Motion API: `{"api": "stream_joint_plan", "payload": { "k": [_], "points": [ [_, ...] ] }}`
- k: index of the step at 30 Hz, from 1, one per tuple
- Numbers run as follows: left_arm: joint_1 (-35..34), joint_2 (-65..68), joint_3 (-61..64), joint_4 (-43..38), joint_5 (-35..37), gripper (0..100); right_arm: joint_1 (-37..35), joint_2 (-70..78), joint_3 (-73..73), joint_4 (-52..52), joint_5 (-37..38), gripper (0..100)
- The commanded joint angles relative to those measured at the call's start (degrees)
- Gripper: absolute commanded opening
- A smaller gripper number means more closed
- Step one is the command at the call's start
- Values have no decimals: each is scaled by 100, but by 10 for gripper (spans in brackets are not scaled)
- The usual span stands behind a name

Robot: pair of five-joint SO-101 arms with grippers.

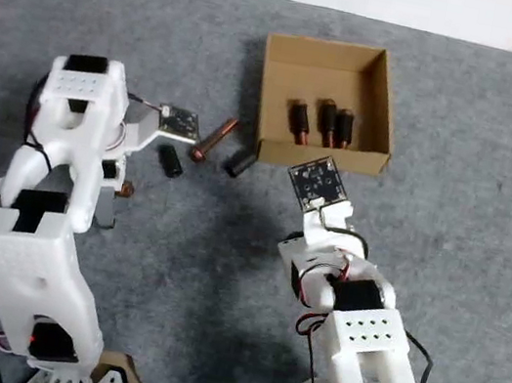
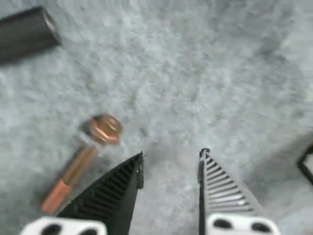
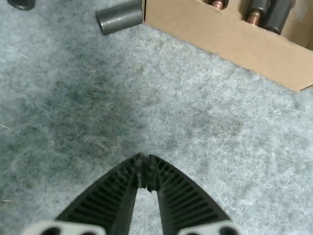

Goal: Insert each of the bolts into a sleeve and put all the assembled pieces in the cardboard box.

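Assembled pieces (image 1: 328, 122), three of them, lie side by side in the cardboard box (image 1: 331, 74). Their long axes run roughly 12 to 6 o'clock, with the copper ends toward 6.

Two bolts lie loose on the grey mat (image 1: 445, 245). The first bolt (image 1: 214, 138) sits at 9 o'clock of the box, its axis running 1 to 7 o'clock. The second bolt (image 2: 80, 161) lies flat just beside one finger of the left gripper (image 2: 171, 159), outside the gap. Those jaws stand released with nothing between them.

Two sleeves are loose. The first sleeve (image 1: 239, 161) is just off the box's 7 o'clock corner, its axis 1 to 7. The second sleeve (image 1: 172, 161) lies at 8 o'clock of the first bolt.

The right gripper (image 3: 145, 174), at 6 o'clock of the box, is clenched on nothing.
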Motion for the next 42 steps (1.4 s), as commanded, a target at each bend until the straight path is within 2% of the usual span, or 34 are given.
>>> {"api": "stream_joint_plan", "payload": {
  "k": [1, 4, 8, 14, 23, 28, 34, 38, 42],
  "points": [
    [233, -312, 154, -510, -4132, 188, -57, -84, -22, -119, 62, 5],
    [259, -312, 268, -712, -4264, 188, -57, -84, -22, -119, 62, 5],
    [215, -330, -48, -686, -4000, 190, -57, -75, -22, -119, 62, 5],
    [13, -321, -505, -229, -3965, 191, -66, -75, -22, -119, 70, 5],
    [-75, -286, -629, -396, -3965, 190, -66, -75, -22, -119, 70, 5],
    [-75, 444, -919, -879, -3947, 189, -66, -75, -22, -119, 70, 5],
    [-163, 1710, -2273, -343, -3921, 189, -66, -75, -22, -119, 70, 5],
    [-295, 2404, -3292, 308, -3912, 180, -66, -75, -22, -119, 70, 5],
    [-444, 2791, -4040, 853, -3912, 35, -66, -75, -22, -119, 70, 5]
  ]
}}
